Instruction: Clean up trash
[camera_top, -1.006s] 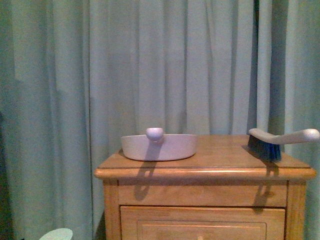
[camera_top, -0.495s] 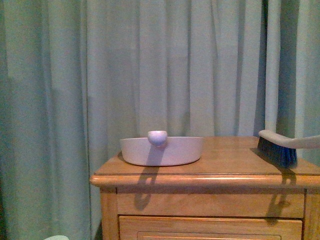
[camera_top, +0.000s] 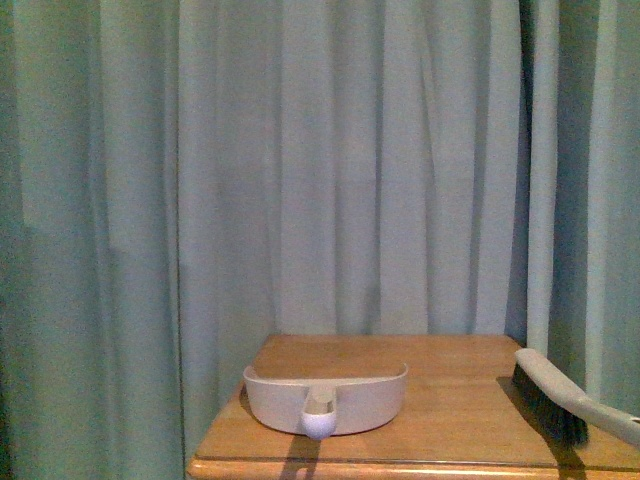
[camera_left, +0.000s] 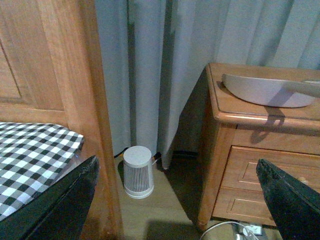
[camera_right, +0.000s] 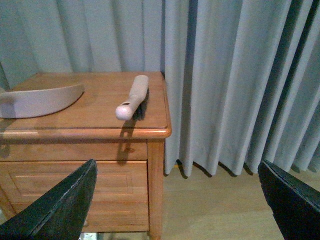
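The trash is out of view in all three views. A pale dustpan (camera_top: 325, 398) sits on the wooden nightstand (camera_top: 440, 370), its handle pointing toward me. A pale-handled brush (camera_top: 570, 400) with dark bristles lies at the top's right side. My left gripper (camera_left: 177, 165) is open, low beside the nightstand (camera_left: 240, 165), with nothing between its fingers; the dustpan (camera_left: 265, 90) shows above it. My right gripper (camera_right: 177, 165) is open and empty off the nightstand's right corner, with the brush (camera_right: 132, 97) and dustpan (camera_right: 40, 100) on top.
Grey-green curtains (camera_top: 350, 170) hang behind the nightstand. In the left wrist view a small white ribbed canister (camera_left: 137, 172) stands on the floor between a wooden bed frame (camera_left: 75, 75) with checked bedding (camera_left: 30, 155) and the nightstand. A white cable (camera_left: 235, 230) lies below. Bare wood floor (camera_right: 215, 205) lies right of the nightstand.
The nightstand has dropped lower in the front view. Its drawer front has gone out of frame, and the top and the inside of the dustpan now show from above.
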